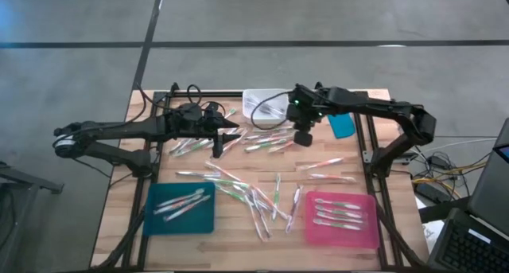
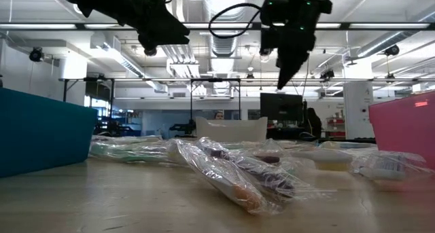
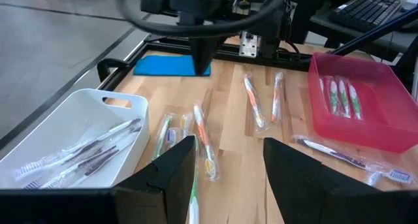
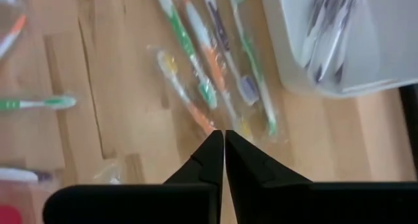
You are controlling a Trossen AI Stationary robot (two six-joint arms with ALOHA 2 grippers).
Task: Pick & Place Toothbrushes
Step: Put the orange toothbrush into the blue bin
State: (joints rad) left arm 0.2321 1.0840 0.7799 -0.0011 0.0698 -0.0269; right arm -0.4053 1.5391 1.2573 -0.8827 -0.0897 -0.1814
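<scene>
The wrapped, thin clear-and-orange plastic toothbrushes [image 4: 196, 77] are seen scattered on the wooden table [image 1: 238, 249], lying lengthwise just ahead of the empty, closed right gripper [image 4: 224, 138], while the left gripper [image 3: 228, 165] is held open nearby.

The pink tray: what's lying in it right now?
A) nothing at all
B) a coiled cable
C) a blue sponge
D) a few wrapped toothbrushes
D: the high view shows several toothbrushes lying side by side in the pink tray, and the left wrist view shows the same.
</scene>
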